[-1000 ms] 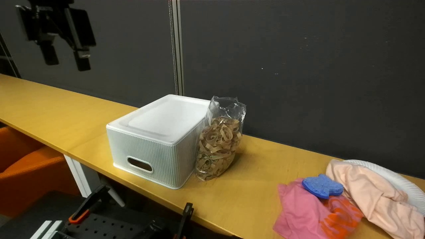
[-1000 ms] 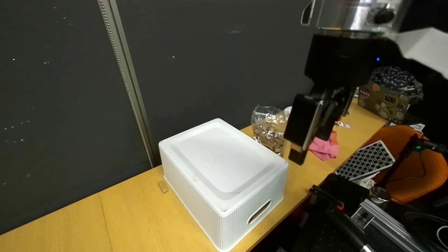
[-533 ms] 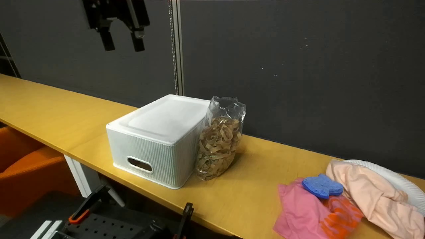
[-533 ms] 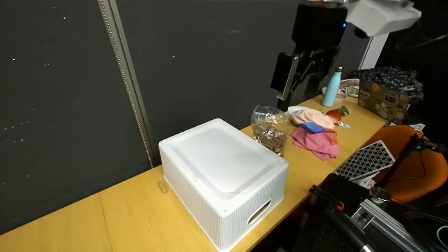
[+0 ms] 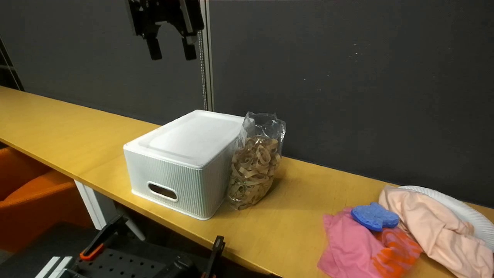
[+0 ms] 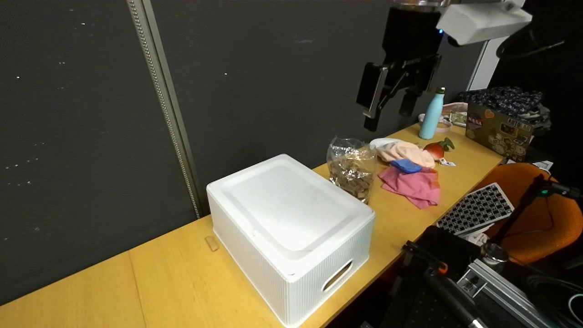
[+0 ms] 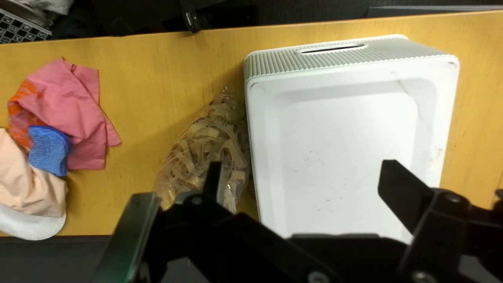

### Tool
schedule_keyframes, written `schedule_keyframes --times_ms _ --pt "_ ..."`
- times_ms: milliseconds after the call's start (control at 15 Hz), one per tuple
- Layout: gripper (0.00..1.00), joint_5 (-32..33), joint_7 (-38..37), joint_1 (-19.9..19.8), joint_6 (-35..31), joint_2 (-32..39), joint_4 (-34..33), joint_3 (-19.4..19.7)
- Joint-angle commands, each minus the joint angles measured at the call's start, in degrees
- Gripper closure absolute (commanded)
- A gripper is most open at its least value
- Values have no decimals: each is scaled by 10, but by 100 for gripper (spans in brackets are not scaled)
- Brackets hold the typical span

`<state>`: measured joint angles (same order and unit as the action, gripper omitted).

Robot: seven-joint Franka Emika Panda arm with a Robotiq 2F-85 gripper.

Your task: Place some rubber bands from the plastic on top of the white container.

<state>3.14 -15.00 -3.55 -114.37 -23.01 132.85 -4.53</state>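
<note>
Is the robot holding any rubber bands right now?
No, in an exterior view the gripper hangs with jaws apart and nothing between them.

In an exterior view, the rubber bands (image 5: 254,168) sit in the plastic (image 5: 269,125), right of the container (image 5: 183,164).

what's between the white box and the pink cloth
The plastic bag of rubber bands, beside the white box, then wooden tabletop; the wrist view shows this.

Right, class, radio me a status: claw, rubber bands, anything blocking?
Claw open, up high, gripping nothing. Rubber bands in the plastic, beside the white container. Possible snag: can't tell whether the plastic's open.
</note>
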Motion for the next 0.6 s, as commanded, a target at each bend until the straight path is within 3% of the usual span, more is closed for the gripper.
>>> schedule_keyframes --times_ms 0,533 --pt "0 10 -6 3 -4 2 -4 4" --pt "0 47 2 -27 -70 30 -18 29"
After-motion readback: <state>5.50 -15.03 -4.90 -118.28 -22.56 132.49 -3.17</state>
